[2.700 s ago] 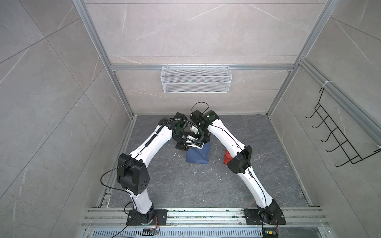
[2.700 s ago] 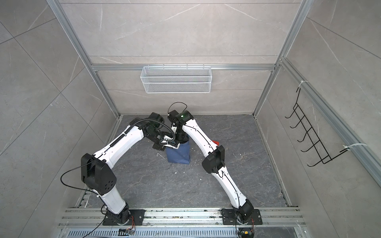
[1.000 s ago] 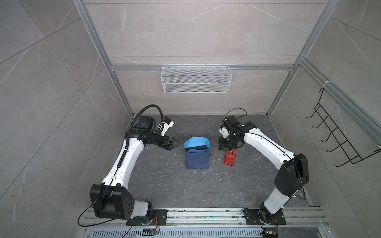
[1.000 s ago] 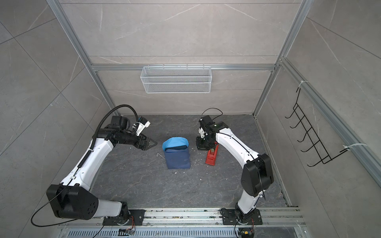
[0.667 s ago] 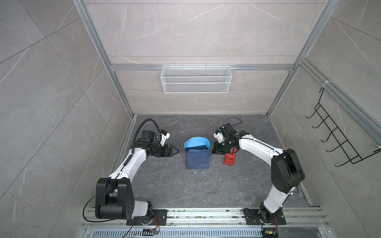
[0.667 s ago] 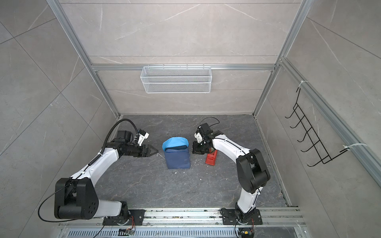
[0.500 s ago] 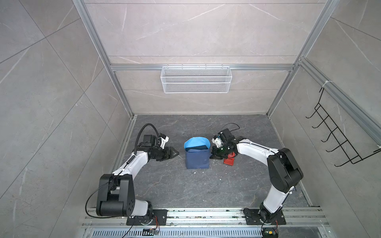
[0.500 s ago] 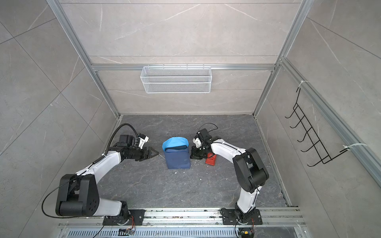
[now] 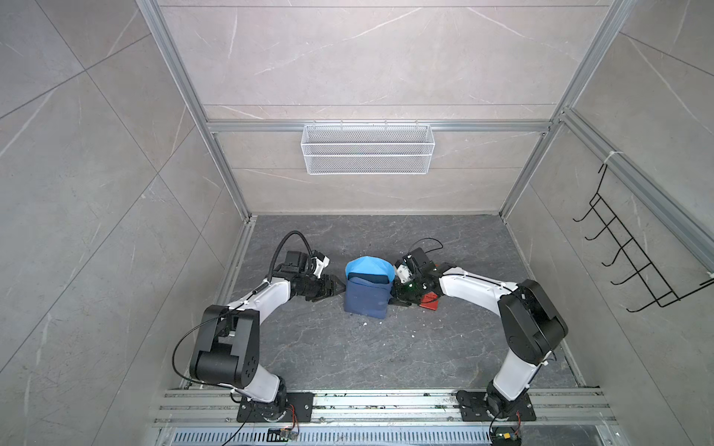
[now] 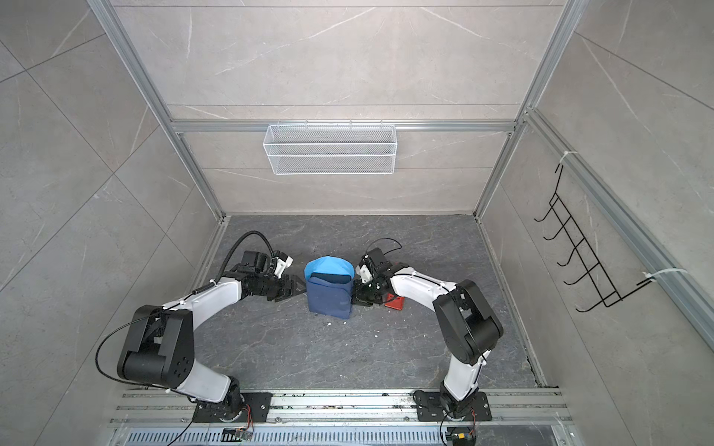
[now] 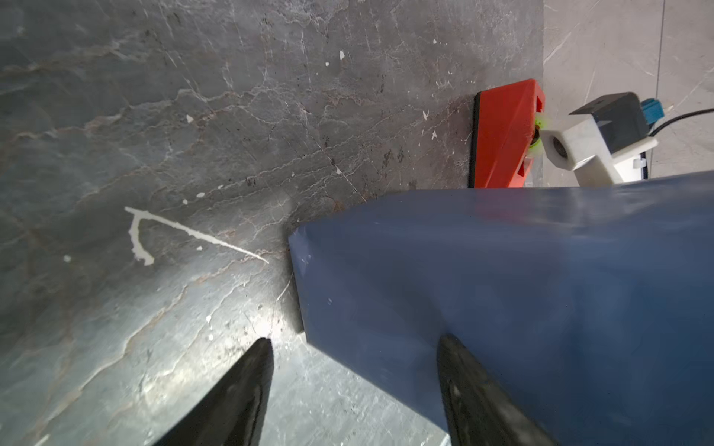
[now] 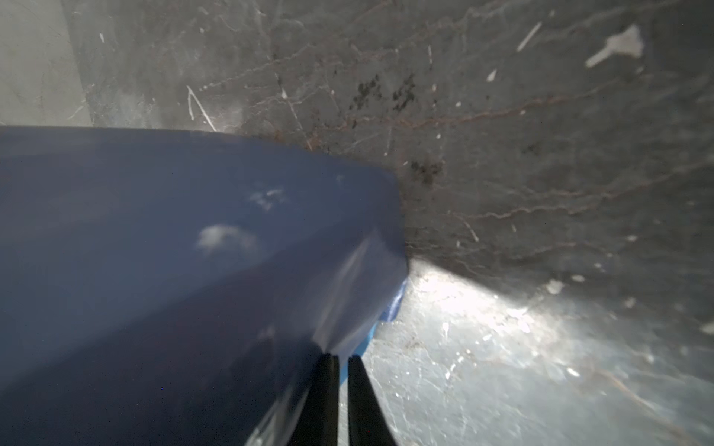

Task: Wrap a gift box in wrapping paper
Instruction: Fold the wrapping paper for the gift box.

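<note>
The wrapping paper [image 9: 365, 299] stands wrapped around the gift box in mid-floor, dark blue outside, with a light blue flap curling up at its far end. Only a dark navy strip of the gift box [image 9: 368, 278] shows in that open end. My left gripper [image 9: 336, 287] is open, low at the parcel's left side; in the left wrist view one of its fingertips [image 11: 450, 355] overlaps the paper [image 11: 502, 289]. My right gripper [image 9: 395, 297] is shut and holds nothing, its tips [image 12: 342, 363] against the paper's [image 12: 154, 251] lower right corner.
A red tape dispenser [image 9: 429, 300] lies on the floor just right of the parcel, partly under my right arm. A white wire basket [image 9: 367, 150] hangs on the back wall and a black hook rack [image 9: 633, 262] on the right wall. White scraps dot the floor.
Both arms have swung apart from over the parcel, then dropped low and closed in on its two sides. My left jaws have widened. The right gripper came down beside the tape dispenser.
</note>
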You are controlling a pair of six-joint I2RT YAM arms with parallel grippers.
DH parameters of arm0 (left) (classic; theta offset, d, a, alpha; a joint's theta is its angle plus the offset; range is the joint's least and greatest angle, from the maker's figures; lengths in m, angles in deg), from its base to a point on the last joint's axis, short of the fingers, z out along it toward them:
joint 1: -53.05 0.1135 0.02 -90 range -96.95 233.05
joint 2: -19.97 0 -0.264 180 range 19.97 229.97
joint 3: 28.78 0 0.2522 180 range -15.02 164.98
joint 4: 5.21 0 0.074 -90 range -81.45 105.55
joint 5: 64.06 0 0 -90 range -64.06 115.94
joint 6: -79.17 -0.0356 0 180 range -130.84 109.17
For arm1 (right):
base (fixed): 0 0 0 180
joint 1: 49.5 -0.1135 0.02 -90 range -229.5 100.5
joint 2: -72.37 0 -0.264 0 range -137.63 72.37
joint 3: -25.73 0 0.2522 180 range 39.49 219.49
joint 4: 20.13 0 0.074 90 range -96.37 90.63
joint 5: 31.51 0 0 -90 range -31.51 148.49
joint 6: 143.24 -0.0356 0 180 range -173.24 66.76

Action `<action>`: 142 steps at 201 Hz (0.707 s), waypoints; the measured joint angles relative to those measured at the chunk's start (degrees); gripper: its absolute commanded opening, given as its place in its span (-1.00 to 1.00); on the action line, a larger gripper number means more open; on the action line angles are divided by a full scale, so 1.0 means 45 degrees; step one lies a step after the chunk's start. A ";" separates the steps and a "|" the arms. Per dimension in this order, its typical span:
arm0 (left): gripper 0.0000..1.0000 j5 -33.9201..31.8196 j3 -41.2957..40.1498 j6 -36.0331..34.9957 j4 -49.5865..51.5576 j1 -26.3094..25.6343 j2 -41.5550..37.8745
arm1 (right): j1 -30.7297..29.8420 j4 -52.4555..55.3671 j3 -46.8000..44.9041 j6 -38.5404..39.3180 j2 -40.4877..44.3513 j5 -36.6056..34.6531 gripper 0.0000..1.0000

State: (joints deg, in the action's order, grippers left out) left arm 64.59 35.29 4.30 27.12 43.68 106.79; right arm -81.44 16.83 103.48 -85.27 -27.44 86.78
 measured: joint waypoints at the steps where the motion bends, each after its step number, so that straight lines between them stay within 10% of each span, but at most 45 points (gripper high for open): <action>1: 0.25 -0.0005 0.0015 -0.0019 0.0058 0.0053 -0.0044 | 0.0005 0.0019 0.0000 0.0015 0.0029 -0.0005 -0.77; 16: 0.14 0.0155 0.0248 -0.0165 0.0520 0.0597 -0.0461 | 0.0175 0.0253 -0.0010 0.0160 0.0695 -0.0121 -0.77; 54: -1.00 0.2127 0.1093 -0.0486 0.0831 0.1195 -0.1059 | 0.0457 0.0544 0.0155 0.0369 0.1977 -0.0170 -0.83; 142: -1.00 0.4639 0.1107 0.0879 -0.0855 0.0641 -0.0767 | 0.0452 0.0563 0.0520 0.0393 0.2132 -0.0034 -0.89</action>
State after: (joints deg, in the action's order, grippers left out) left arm 85.46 40.27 8.26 23.27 46.57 103.34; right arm -79.41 19.36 105.82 -83.50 -17.85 86.63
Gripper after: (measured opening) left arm 0.044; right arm 0.059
